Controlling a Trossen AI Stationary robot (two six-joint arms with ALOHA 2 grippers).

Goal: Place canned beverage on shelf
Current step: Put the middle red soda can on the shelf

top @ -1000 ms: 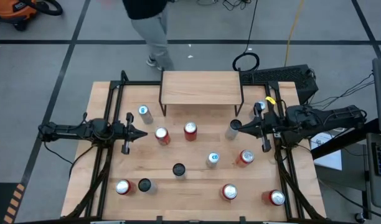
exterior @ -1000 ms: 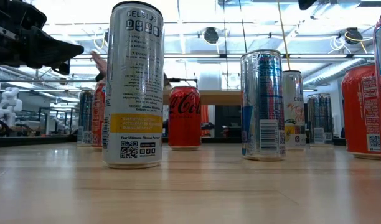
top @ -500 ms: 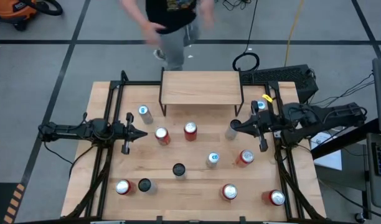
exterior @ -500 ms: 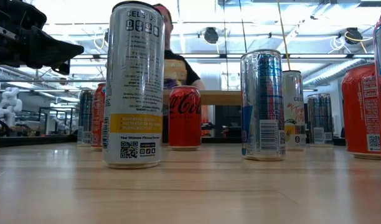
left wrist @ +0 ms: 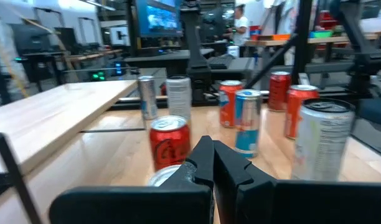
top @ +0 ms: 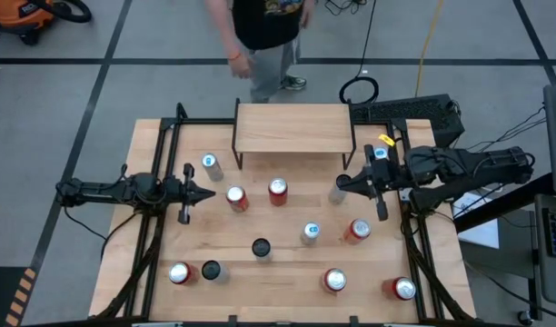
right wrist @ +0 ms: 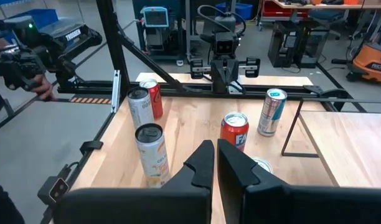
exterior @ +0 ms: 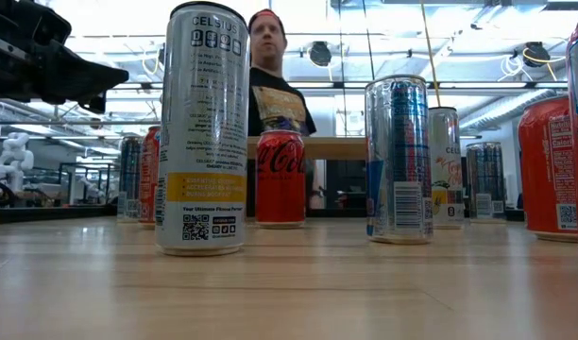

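The shelf (top: pixel 294 127) stands at the table's far middle on thin black legs, its wooden top bare; it also shows in the low view (exterior: pixel 338 148). Several cans stand upright on the tabletop, among them a red can (top: pixel 235 198), a red can (top: pixel 277 191) and a grey can (top: pixel 337 192). My left gripper (top: pixel 210 194) is shut and empty, just left of the red can (left wrist: pixel 170 142). My right gripper (top: pixel 342 183) is shut and empty, hovering over the grey can, whose top (right wrist: pixel 260 165) shows under the fingers.
More cans stand toward the near edge: a blue-white one (top: pixel 311 232), red ones (top: pixel 356 230) (top: pixel 334 280) (top: pixel 402 289), and dark-topped ones (top: pixel 261 247) (top: pixel 211 270). A slim silver can (top: pixel 209 165) stands beside the shelf's left legs. A person (top: pixel 260 27) stands behind the far edge.
My right gripper has shifted a little toward the table's left and far edge, staying shut over the grey can. The person behind the table has walked rightward. No can has moved.
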